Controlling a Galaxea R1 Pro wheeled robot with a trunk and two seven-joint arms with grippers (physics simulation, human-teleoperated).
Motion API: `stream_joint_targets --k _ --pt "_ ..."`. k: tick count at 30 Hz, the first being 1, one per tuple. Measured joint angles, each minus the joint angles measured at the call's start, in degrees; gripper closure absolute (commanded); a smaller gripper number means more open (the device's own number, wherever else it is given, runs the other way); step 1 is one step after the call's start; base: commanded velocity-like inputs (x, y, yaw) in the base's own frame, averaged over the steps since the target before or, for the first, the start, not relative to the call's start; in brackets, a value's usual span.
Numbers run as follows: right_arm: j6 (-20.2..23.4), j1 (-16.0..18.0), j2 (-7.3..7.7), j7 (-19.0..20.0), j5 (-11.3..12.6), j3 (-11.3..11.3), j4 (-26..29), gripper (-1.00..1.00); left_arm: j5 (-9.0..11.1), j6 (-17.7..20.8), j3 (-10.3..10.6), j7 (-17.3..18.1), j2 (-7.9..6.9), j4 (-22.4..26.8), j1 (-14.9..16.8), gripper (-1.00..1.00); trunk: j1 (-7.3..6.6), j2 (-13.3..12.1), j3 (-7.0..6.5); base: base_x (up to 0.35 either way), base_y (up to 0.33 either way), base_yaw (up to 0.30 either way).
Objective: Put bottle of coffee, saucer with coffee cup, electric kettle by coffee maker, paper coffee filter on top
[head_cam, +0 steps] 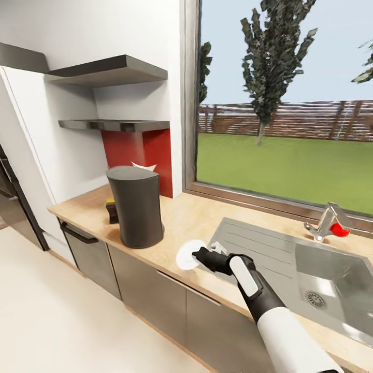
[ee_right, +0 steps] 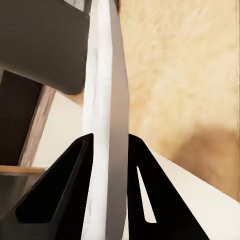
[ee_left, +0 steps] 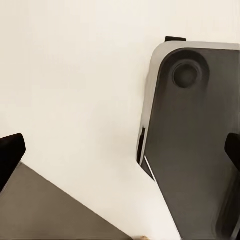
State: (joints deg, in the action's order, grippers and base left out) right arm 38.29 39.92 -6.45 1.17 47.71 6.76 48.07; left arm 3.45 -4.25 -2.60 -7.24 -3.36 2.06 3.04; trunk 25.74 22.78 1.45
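With its two black fingers (ee_right: 75, 200) pressed against both faces of the saucer (ee_right: 106, 100), the right claw (head_cam: 199, 255) has that little white dish clamped edge-on, as the right wrist view shows it. From the head camera the saucer (head_cam: 186, 255) sits low over the countertop (head_cam: 176, 217), near the front edge, though I can't tell if it's touching the wood or just above it. It's between the coffee maker (head_cam: 135, 206) and the steel sink (head_cam: 290, 259), a bit closer to the sink's drainboard.

The coffee maker stands upright on the counter, and a white paper filter (head_cam: 144, 167) peeks out at its top (I can't make out whether it rests right on the flat top or sits behind it). Tucked just behind the coffee maker on its left side is the coffee bottle (head_cam: 112, 210), small and dark with a yellowish cap, mostly hidden.

Up on the wall are two dark shelves (head_cam: 114, 124), one above the other, with a red panel below the lower one.

The left claw (ee_left: 120, 160) looks spread wide, its dark fingertips (ee_left: 10, 155) at opposite edges of the left wrist view with nothing between them, over pale floor.
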Motion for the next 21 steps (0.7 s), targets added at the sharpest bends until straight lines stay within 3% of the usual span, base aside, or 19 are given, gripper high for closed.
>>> stream_joint_targets --k 2,3,14,17,21 --pt "0.0 0.0 -0.01 0.0 0.0 -0.6 -0.6 1.0 0.0 0.0 0.0 0.0 -0.07 0.0 0.0 -1.0 -0.01 0.0 0.0 0.084 0.295 -0.273" --pt "0.0 0.0 -0.02 0.0 -0.3 -4.4 -1.8 1.0 0.0 0.0 0.0 0.0 -0.11 0.0 0.0 -1.0 -0.01 0.0 0.0 0.132 0.3 -0.273" --pt "0.0 0.0 -0.84 0.1 0.0 -4.5 -2.2 1.0 0.1 0.1 0.0 0.0 -0.13 0.0 0.0 -1.0 -0.02 0.0 0.0 0.218 0.277 -0.268" --pt "0.0 0.0 -1.31 0.2 -0.1 -4.5 -2.8 1.0 0.1 0.1 -0.1 0.0 -0.12 0.0 0.0 -1.0 -0.02 0.0 0.0 0.228 0.267 -0.113" --pt "-0.1 0.0 -1.88 2.3 0.0 -4.4 -7.8 1.0 0.1 0.1 -0.1 -0.1 -0.24 0.0 0.0 -1.0 0.0 0.0 0.0 0.079 0.187 -0.009"
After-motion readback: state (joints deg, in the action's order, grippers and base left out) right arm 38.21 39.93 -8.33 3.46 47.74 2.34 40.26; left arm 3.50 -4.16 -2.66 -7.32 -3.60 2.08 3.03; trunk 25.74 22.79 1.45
